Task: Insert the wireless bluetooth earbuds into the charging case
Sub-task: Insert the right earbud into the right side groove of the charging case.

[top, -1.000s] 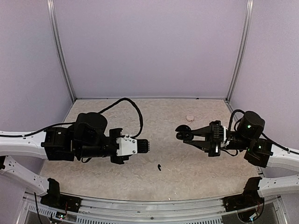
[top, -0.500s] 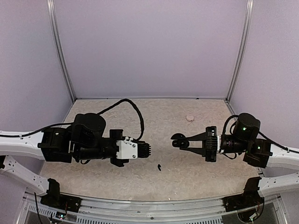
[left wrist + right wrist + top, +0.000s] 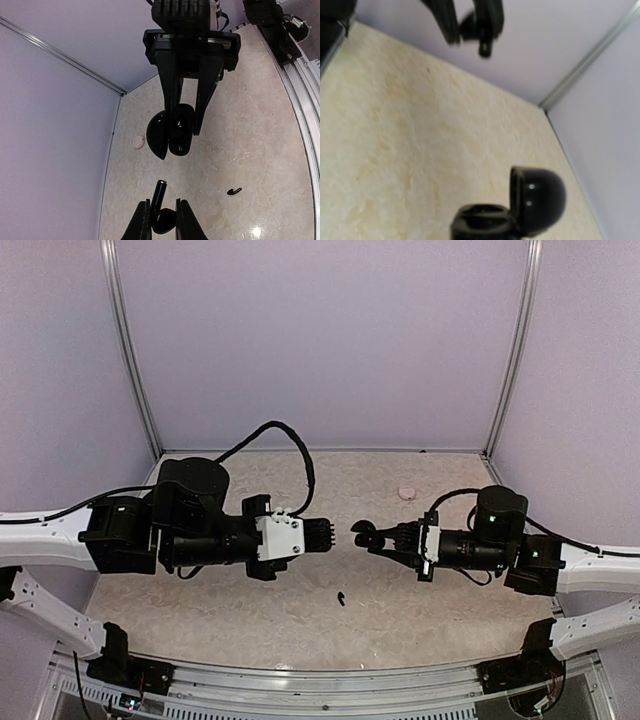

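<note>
Above marbled table, left tool pinches an earbud, right tool the case.

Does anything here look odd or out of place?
One loose earbud lies alone on the table. The second earbud is pinched in the left claw, facing the open case in the right claw.

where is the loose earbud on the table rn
In the top view the loose earbud lies on the table, centre front, just nearer the arm bases than the gap between the left gripper and the charging case.
</note>
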Available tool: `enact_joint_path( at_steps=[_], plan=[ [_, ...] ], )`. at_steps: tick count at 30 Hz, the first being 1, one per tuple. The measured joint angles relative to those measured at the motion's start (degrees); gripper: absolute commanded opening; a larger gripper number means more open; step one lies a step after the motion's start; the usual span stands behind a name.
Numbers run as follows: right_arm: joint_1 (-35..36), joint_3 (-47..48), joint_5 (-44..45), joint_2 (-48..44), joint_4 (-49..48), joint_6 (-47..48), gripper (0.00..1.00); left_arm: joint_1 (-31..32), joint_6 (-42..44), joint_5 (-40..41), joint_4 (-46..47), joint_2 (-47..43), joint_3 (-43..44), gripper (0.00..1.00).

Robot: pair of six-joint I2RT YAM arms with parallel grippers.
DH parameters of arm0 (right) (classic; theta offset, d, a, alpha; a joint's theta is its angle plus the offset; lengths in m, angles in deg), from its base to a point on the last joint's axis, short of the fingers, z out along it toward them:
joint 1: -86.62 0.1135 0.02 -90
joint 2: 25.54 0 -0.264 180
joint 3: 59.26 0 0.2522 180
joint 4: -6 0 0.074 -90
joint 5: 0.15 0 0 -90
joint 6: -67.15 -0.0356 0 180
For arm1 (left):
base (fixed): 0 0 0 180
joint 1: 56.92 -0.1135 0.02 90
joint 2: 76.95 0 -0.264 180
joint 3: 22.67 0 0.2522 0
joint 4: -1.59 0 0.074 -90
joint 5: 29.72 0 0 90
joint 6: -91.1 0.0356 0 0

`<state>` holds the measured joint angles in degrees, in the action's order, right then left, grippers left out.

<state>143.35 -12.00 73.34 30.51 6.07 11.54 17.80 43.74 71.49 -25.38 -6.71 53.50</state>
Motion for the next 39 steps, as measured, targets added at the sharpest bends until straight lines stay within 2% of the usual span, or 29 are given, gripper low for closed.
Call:
enact_joint_path(
  at_steps=[15,39],
  plan=[
    [1.8,2.4,5.0,3.2,1.2,-2.8,0.0,1.5,-0.4,3.5,-4.0,9.3,5.6,0.12],
    [3.5,3.4,5.4,5.3,2.4,-4.1,0.0,1.9,0.3,6.5,-4.4,12.1,6.6,0.12]
  ],
)
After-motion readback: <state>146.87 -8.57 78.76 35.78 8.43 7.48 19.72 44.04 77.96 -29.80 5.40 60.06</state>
